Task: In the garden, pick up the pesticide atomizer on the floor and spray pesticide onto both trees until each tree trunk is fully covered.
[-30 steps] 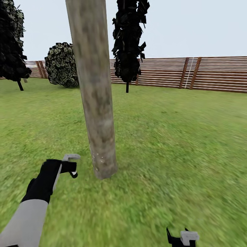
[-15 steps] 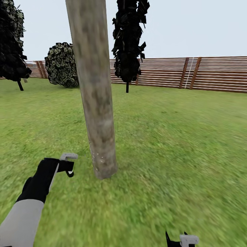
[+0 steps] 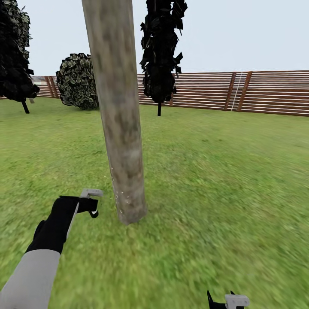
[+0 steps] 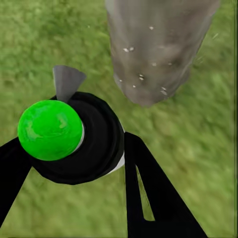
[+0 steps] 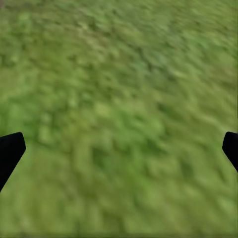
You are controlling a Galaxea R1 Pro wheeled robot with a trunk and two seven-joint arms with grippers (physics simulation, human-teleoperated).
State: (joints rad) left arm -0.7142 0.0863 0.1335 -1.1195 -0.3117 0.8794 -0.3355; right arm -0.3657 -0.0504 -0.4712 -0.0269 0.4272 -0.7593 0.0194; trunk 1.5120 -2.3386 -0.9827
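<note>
- Left gripper (image 3: 89, 202): its fingers are clamped around the pesticide atomizer (image 4: 69, 136), a black body with a bright green cap, held low over the lawn (image 3: 223, 180) just beside the base of the tree trunk (image 3: 120, 128).
- Nozzle aim: the grey spout of the atomizer points ahead, past the left side of the trunk. Risk — spray kept at this one height would leave the bark above bare.
- Pesticide (image 4: 141, 77): a few white specks sit on the lowest part of the trunk; the rest of the column reads as plain mottled bark. Coverage is judged far from complete.
- Clearance: the gripper is near the trunk. A forward reach could knock the atomizer against the bark and shift it in the grasp.
- Far side of the trunk is hidden from the head camera — coverage there cannot be confirmed.
- Right gripper (image 3: 229, 300): at the lower edge of the head view, fingers spread wide over bare grass, holding nothing.
- Second tree: not identified here; the dark conifer (image 3: 161, 51) and the fence (image 3: 266, 92) stand well behind.
</note>
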